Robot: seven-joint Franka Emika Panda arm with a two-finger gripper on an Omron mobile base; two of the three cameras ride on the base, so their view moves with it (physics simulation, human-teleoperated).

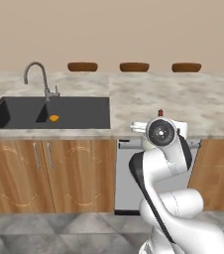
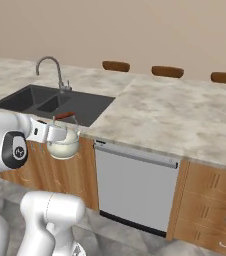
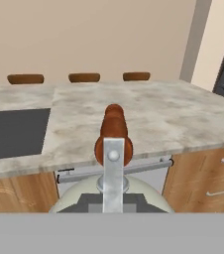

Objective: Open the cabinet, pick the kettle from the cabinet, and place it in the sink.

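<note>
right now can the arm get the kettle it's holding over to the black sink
Probably yes. The fingers are shut on the small cream-white kettle with the red-brown handle, hanging in front of the counter edge right of the black recessed sink. Nothing stands between them, though it must clear the marble counter.

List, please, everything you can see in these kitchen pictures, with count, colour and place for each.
kettle: one, cream-white with a reddish-brown handle, held in the air in front of the counter edge, right of the sink.
sink: one, black, recessed in the counter, left part.
faucet: one, silver gooseneck, behind the sink.
small orange thing: one, in the sink basin.
counter: one, marble-like beige.
stools: three brown tops, beyond the counter's far edge.
dishwasher: one, grey, under the counter.
base cabinets: wooden, under the sink.
pincer: one, shut on the kettle.
arm: one, white with dark joints.
</note>
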